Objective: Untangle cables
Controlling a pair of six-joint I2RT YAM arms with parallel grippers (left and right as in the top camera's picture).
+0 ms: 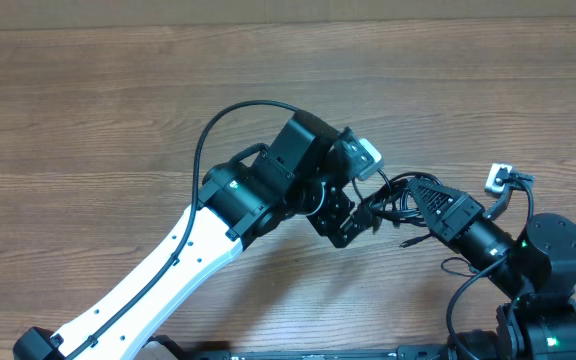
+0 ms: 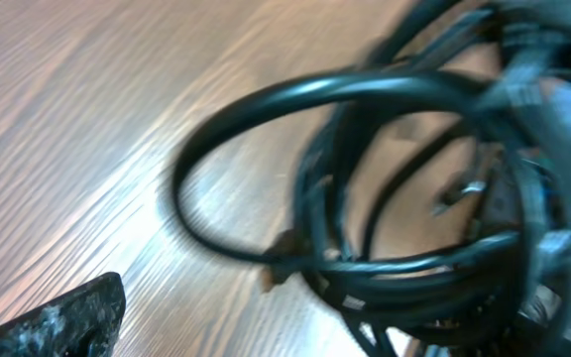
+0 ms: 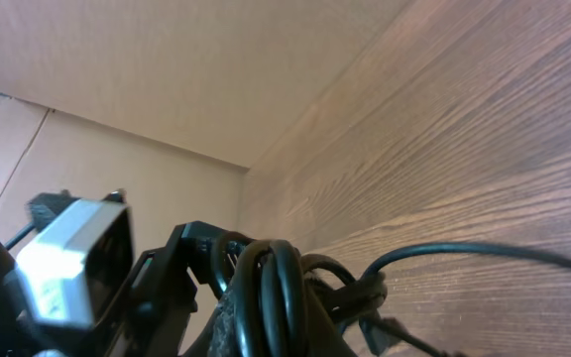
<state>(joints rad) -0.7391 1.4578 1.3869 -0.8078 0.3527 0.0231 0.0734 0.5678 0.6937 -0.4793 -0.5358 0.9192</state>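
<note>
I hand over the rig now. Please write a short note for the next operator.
Left gripper: looks open, close beside the cables, gripping nothing.
Right gripper: shut on the cables.
Cables: one tangled bundle between the two grippers, right of the middle of the table.
Done: no cord is separated yet.
Left: pull the loops apart and lay each cord alone.

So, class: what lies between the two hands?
The cables, bunched between the left hand and the right hand; the overhead view shows it.
</note>
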